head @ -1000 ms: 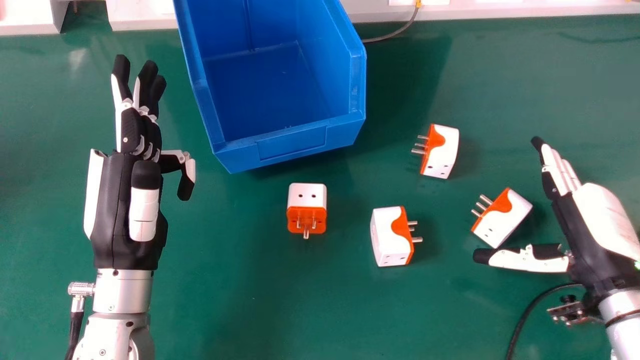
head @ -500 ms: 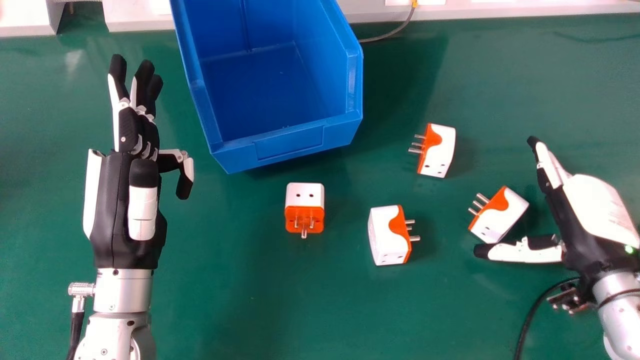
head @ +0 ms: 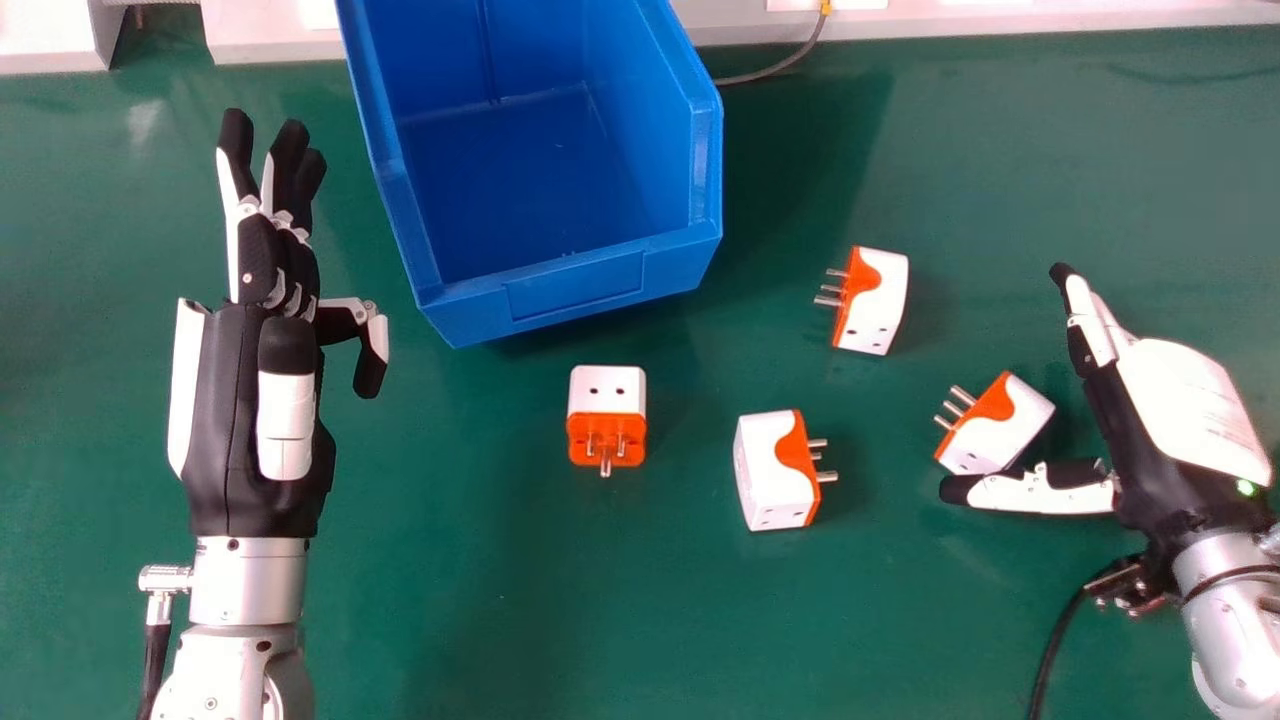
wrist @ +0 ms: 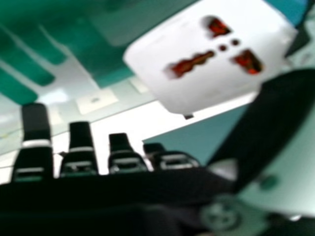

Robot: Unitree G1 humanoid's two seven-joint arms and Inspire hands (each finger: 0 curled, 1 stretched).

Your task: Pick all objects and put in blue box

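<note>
Your right hand (head: 1190,410) has eased toward the blue box (head: 575,285) and farther from you over the last second, so it now sits closer around the outermost plug adapter (head: 1005,430). Its thumb runs along that adapter's near side, just beside or overlapping it; you can't tell whether they touch. That brings you to lining up the first pick, though nothing is gripped.

You have the hand wide: fingers long and nearly straight, thumb well apart and aimed toward the box's side, the whole hand slanting away from you.

Outward from there, the outermost adapter lies on the counter (head: 450,600), well right of the box and nearer you than it. The far adapter (head: 885,305) is right of the box, the middle adapter (head: 770,475) nearer you and off its right corner, and the left adapter (head: 607,395) just in front of it. All 4 are still to go in. Your left hand (head: 230,420) idles left of the box, fingers extended.
</note>
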